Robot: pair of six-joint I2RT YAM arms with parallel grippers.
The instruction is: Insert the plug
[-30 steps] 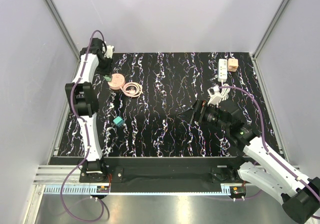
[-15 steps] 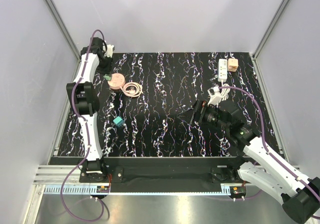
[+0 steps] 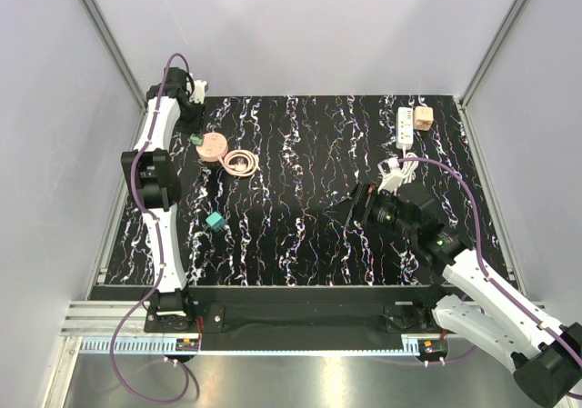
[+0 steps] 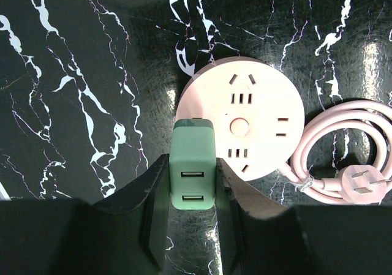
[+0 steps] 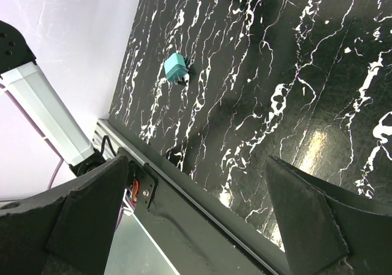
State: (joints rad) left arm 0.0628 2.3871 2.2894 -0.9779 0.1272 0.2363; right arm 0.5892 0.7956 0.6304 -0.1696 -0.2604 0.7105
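Observation:
The plug [image 3: 423, 117], a peach-tan block, sits at the far right next to a white power strip [image 3: 405, 128]; neither wrist view shows it. My left gripper [image 3: 195, 138] [image 4: 192, 178] is shut on a mint-green USB charger [image 4: 193, 158] with two ports facing the camera. It holds the charger just above the left rim of a round pink socket disc [image 4: 242, 125] [image 3: 212, 147]. My right gripper [image 3: 350, 210] [image 5: 196, 165] hangs open and empty over the table's right-centre, far from the plug.
A coiled pink cable [image 3: 242, 162] [image 4: 343, 158] lies right of the disc. A teal adapter [image 3: 215, 220] [image 5: 175, 67] rests on the marble table [image 3: 300, 154] at the left. White walls close in the table; a black rail [image 5: 202, 207] runs along its near edge.
The right arm has stayed still. The left gripper keeps its hold on the green charger by the disc.

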